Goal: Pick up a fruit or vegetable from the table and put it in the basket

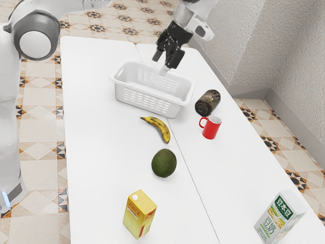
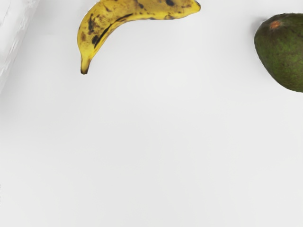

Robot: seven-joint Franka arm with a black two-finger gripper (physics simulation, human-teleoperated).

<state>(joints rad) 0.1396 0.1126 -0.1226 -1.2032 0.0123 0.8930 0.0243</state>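
Patterned floor tiles [image 1: 40, 147] and a rough pale wall [image 1: 249, 35] border the white table [image 1: 101, 152]. On it, outside the basket, lie the spotted banana [image 1: 161, 126] and the green avocado [image 1: 164, 163], near each other but apart. Banana nearest, the white basket [image 1: 122, 94] stands close by. Above the table, at the basket's far side in the exterior view, the gripper [image 1: 165, 61] has its jaws spread, nothing between them. Farther out are a red mug [image 1: 212, 128], a dark brown cylinder [image 1: 207, 102], a yellow juice carton [image 1: 139, 215] and a white carton [image 1: 281, 217].

Banana [image 2: 128, 10] blazing yellow, blotched black! Avocado [image 2: 284, 54] in dark green, mug [image 1: 211, 129] bright red, basket [image 1: 144, 101] white, floor tiles [image 1: 43, 134] flashing orange-and-black motifs!
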